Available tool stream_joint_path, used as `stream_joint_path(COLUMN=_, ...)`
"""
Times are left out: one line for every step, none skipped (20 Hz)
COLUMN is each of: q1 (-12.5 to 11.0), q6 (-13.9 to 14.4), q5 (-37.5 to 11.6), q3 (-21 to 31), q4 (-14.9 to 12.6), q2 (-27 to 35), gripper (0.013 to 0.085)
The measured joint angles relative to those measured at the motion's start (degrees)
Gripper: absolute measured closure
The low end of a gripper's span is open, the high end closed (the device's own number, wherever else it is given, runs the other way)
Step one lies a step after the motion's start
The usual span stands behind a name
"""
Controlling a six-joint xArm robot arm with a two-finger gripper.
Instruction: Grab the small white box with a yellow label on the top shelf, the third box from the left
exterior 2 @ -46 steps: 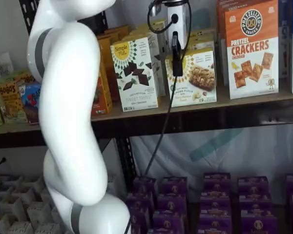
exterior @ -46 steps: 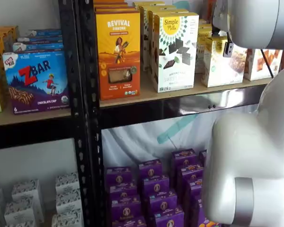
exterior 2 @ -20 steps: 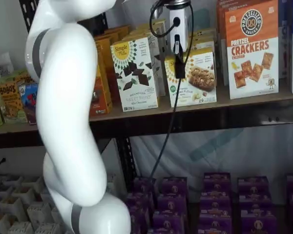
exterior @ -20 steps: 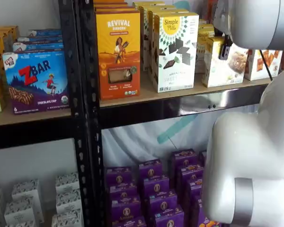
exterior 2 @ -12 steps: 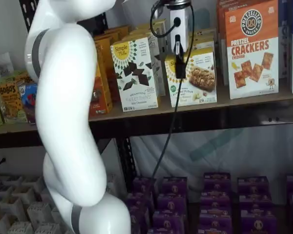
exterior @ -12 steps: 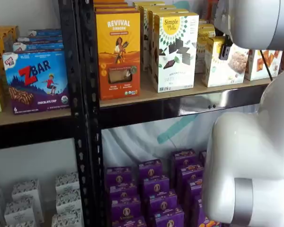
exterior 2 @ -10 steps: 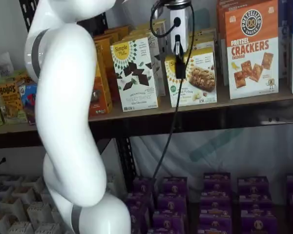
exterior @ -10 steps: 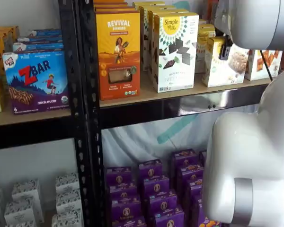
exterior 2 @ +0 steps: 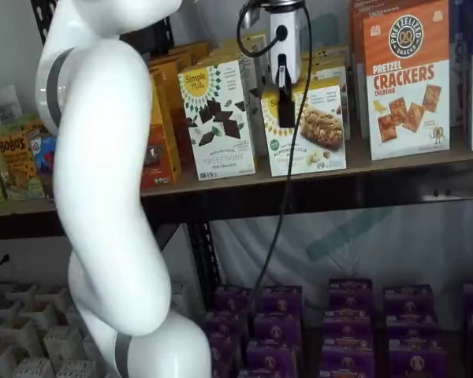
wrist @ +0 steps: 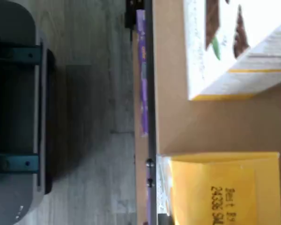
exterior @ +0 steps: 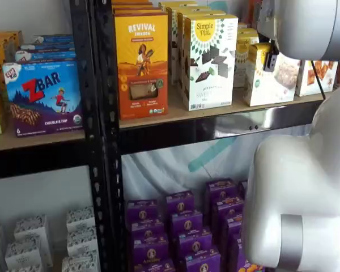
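Observation:
The small white box (exterior 2: 319, 130) with a yellow sunburst and a cookie picture stands on the top shelf (exterior 2: 394, 160), seen in both shelf views; its yellow side faces left (exterior: 255, 71). My gripper (exterior 2: 286, 109) reaches down from above and is shut on the small white box, one black finger lying over its front left part. That finger (exterior: 270, 60) also shows against the box, under the white arm. In the wrist view a yellow panel of the box (wrist: 215, 187) with a printed date fills one corner, resting on the tan board (wrist: 178, 126).
A taller white box with chocolate shapes (exterior 2: 218, 118) stands close on the left, and an orange-and-white crackers box (exterior 2: 406, 79) on the right. An orange Revival box (exterior: 141, 59) is further left. Purple boxes (exterior 2: 284, 303) fill the level below. The white arm (exterior 2: 102, 181) stands before the rack.
The fingers have closed tighter on the small white box. The box has shifted slightly toward the taller white box and the shelf's front edge.

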Motion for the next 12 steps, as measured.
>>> stream_joint_path(q1=0.14, q6=0.16, q5=0.83, q3=0.2, q4=-0.25, q2=-0.59, gripper=0.065)
stream_joint_path(q1=0.2, q6=0.26, q5=1.68, q3=0.36, q4=-0.35, q2=-1.11, gripper=0.065)
stream_joint_path(q1=0.2, q6=0.32, q5=2.55, q3=0.5, q4=-0.31, q2=-1.58, gripper=0.065)
stream_joint_path(q1=0.2, q6=0.38, q5=3.23, q3=0.9, q4=-0.26, q2=-2.29, gripper=0.065)
stream_joint_path(q1=0.18, q6=0.42, q5=3.65, q3=1.4, q4=-0.18, q2=-3.03, gripper=0.065)
stream_joint_path(q1=0.14, q6=0.46, q5=4.34, q3=1.94, q4=-0.04, q2=-3.88, gripper=0.065)
stream_joint_path(q1=0.05, q6=0.47, q5=5.27, q3=2.2, q4=0.1, q2=-4.5, gripper=0.065)
stream_joint_path(q1=-0.08, q6=0.45, q5=6.43, q3=2.69, q4=0.23, q2=-5.4, gripper=0.065)
stream_joint_path(q1=-0.21, q6=0.39, q5=6.91, q3=3.56, q4=0.29, q2=-6.61, gripper=0.065)
stream_joint_path(q1=-0.25, q6=0.35, q5=6.93, q3=4.08, q4=0.3, q2=-7.19, gripper=0.065)
stream_joint_path(q1=-0.29, q6=0.31, q5=6.85, q3=5.01, q4=0.23, q2=-8.25, gripper=0.065)
stream_joint_path(q1=-0.36, q6=0.22, q5=6.89, q3=6.65, q4=0.05, q2=-10.1, gripper=0.065)
